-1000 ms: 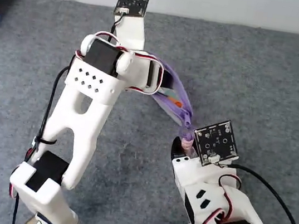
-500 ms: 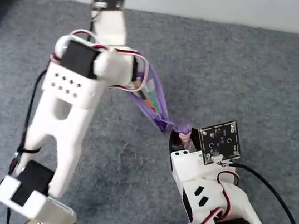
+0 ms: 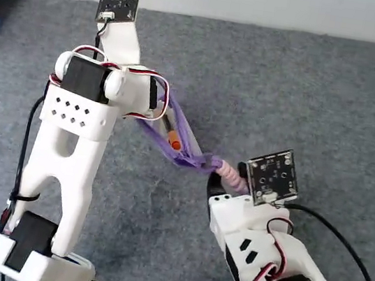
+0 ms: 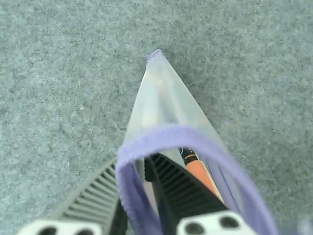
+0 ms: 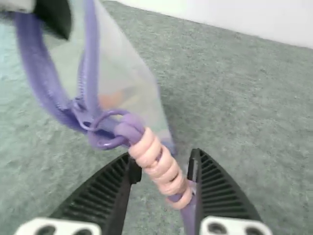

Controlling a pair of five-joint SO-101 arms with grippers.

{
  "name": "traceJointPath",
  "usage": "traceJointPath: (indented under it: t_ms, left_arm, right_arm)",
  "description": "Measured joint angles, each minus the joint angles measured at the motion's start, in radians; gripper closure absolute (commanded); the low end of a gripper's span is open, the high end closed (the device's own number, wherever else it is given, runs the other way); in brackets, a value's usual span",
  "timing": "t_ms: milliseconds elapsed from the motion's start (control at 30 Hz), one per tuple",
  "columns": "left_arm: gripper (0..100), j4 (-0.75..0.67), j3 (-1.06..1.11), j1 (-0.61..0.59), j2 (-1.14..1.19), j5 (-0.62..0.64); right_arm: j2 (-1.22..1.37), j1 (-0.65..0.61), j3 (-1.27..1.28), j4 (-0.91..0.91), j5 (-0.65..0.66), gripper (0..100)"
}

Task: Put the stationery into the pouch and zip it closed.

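left gripper (image 4: 134,165) pinching the pouch (image 4: 161,105) by its purple zip edge, orange pen (image 4: 198,171) inside, pouch strung above the grey carpet (image 3: 321,97); right gripper (image 5: 163,155) is open around the pink coiled zip pull (image 5: 151,151)

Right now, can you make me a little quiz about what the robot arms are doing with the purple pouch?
1. True or false: no gripper is touching the pouch.
2. Pick one: what is between the right gripper's open fingers? A, the pink coiled pull on the zip. B, a blue ruler. C, nothing.
3. What colour is the pen that shows inside the pouch?

Key
1. False: the left gripper grips its purple rim.
2. A.
3. Orange.
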Motion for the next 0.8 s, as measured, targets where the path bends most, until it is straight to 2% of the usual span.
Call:
traceJointPath:
  t_ms: [200,467,667,800]
  left_arm:
    - [99,0.000,0.000,0.000,0.000,0.000]
    - [99,0.000,0.000,0.000,0.000,0.000]
    - [99,0.000,0.000,0.000,-0.002,0.000]
    - [99,0.000,0.000,0.000,-0.002,0.000]
  right_arm:
    - [0.017,-0.086,0.080,0.000,0.000,74.7]
    - [0.011,-0.133,0.109,0.000,0.000,75.0]
    - [0.017,-0.140,0.144,-0.080,0.000,83.4]
    - [0.017,-0.189,0.144,-0.054,0.000,82.7]
